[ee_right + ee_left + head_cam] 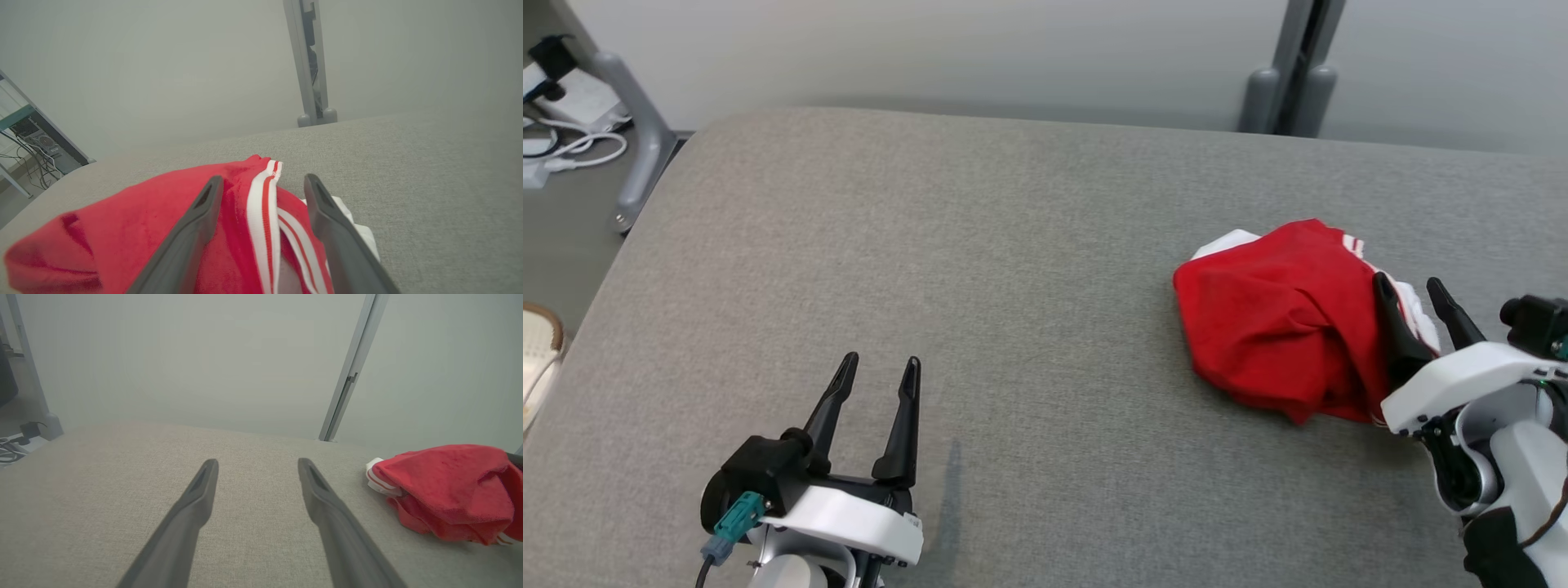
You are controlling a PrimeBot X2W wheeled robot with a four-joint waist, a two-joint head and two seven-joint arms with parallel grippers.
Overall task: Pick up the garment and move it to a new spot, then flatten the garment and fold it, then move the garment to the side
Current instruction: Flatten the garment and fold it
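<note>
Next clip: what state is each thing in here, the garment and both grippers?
garment: crumpled in a heap on the grey surface, not flattened or folded.
left gripper: open, empty, over bare surface, apart from the garment.
right gripper: open, fingers either side of the garment's striped trim, not yet closed on it.

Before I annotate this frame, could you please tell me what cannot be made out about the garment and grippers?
Garment print: head view, buried in its own crumpled folds.
Its right end: left wrist view, cut off by the right edge.
Whether the jaws of the right gripper touch cloth: right wrist view, too close to tell.
</note>
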